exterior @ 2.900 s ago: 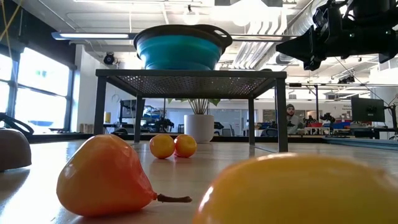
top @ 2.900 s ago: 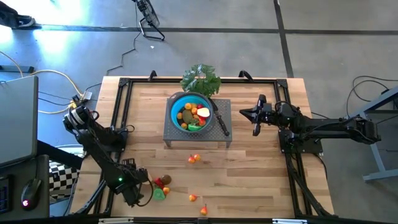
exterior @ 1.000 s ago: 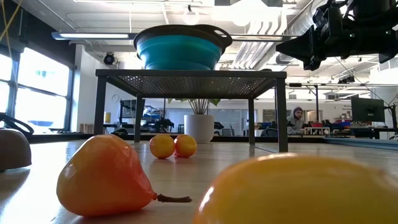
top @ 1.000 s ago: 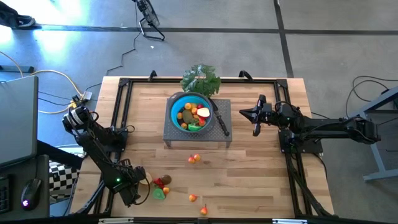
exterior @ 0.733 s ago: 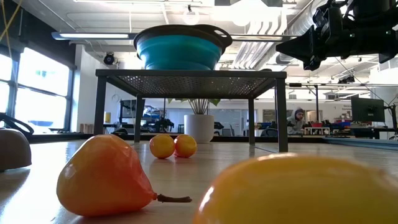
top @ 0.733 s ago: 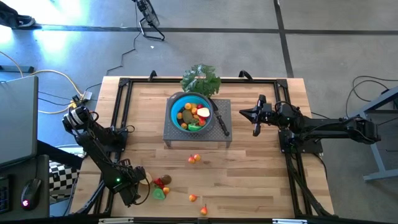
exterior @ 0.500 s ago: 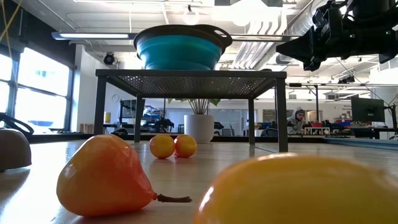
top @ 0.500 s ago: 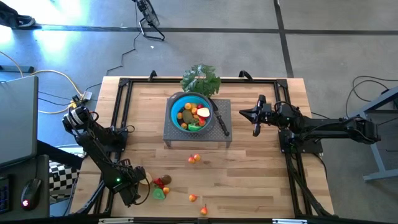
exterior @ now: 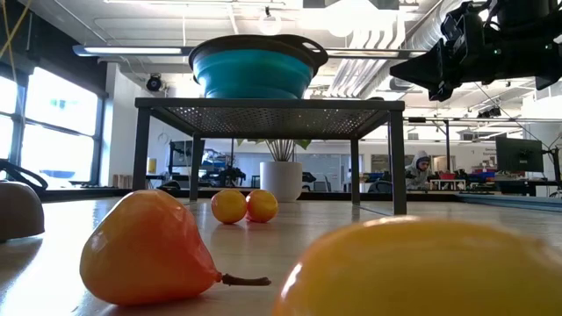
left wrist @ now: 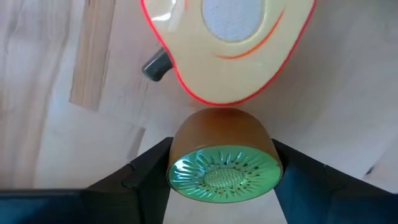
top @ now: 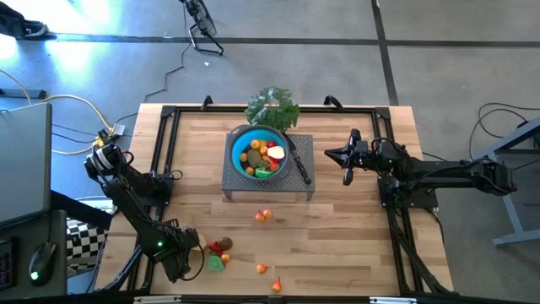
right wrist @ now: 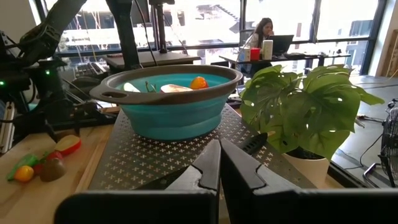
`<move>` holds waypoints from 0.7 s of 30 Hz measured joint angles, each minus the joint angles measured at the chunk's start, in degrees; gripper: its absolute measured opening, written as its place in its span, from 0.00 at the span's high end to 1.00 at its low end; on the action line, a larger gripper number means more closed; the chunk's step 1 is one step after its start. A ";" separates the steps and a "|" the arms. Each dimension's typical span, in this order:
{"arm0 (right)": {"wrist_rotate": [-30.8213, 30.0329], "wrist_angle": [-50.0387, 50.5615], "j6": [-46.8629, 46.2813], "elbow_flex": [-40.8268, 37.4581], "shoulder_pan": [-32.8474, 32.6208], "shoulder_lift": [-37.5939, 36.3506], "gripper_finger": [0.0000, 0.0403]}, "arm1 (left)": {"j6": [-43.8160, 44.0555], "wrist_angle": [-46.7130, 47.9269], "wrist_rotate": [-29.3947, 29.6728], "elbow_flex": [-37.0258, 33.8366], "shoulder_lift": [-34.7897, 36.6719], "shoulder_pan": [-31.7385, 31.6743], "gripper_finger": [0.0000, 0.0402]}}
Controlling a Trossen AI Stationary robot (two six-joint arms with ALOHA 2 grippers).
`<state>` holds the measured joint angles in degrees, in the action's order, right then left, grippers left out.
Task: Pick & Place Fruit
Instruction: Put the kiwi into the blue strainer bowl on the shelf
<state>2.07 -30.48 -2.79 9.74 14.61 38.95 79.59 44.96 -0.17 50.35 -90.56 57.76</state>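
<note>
My left gripper (top: 186,252) is near the table's front left, shut on a kiwi half (left wrist: 222,165) with brown skin and a green cut face. A cream apple slice with a red rim (left wrist: 227,46) lies just beyond it. Loose fruits lie on the wood: a red and brown cluster (top: 222,247), a green piece (top: 217,263), and small orange ones (top: 265,215) (top: 261,269). The blue bowl (top: 260,152) holds several fruits on a grey perforated stand (top: 299,187). My right gripper (top: 346,160) is shut and empty, right of the stand. My left gripper pinches the kiwi half between its two fingers, on the brown skin at its two opposite sides (left wrist: 177,149). The green cut face is turned toward the wrist. Whether the kiwi is clear of the table cannot be told.
A leafy green bunch (top: 272,107) stands behind the bowl. A black-handled knife (top: 301,167) lies on the stand beside the bowl. In the low view an orange pear (exterior: 145,250) and a yellow fruit (exterior: 421,268) lie close to the front edge. A black frame rims the table.
</note>
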 joint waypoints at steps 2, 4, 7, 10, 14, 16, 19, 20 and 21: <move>0.00 0.00 0.00 0.00 0.01 0.00 0.99 | 0.97 -0.69 0.51 0.05 0.00 0.00 0.43; 0.00 0.00 0.00 0.00 0.00 -0.01 1.00 | 1.65 -0.67 0.80 0.56 -0.11 0.00 0.43; 0.00 0.00 0.02 0.00 0.00 0.01 1.00 | 1.94 -0.72 1.48 2.22 -0.13 -0.02 0.45; 0.00 0.02 0.02 0.00 0.00 0.00 1.00 | 3.55 -0.58 2.45 4.32 -0.13 -0.04 0.45; 0.00 0.09 0.67 0.00 0.00 -0.01 0.99 | 6.96 -0.47 5.87 7.56 -0.11 -0.04 0.43; 0.00 0.11 1.05 0.00 0.01 0.01 0.99 | 8.95 -0.39 8.92 9.16 -0.11 -0.04 0.43; 0.00 0.13 1.09 0.00 0.02 0.00 1.00 | 10.84 -0.13 14.23 11.29 -0.11 -0.78 0.43; 0.01 0.13 1.09 0.00 0.00 0.01 1.00 | 10.95 0.02 15.34 11.84 -0.10 -1.38 0.43; 0.02 0.15 1.09 0.00 0.00 0.01 1.00 | 10.92 0.22 16.15 12.39 -0.09 -2.13 0.43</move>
<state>2.09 -30.33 -1.69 9.74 14.61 38.96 90.51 45.19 15.97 62.74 -90.65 55.63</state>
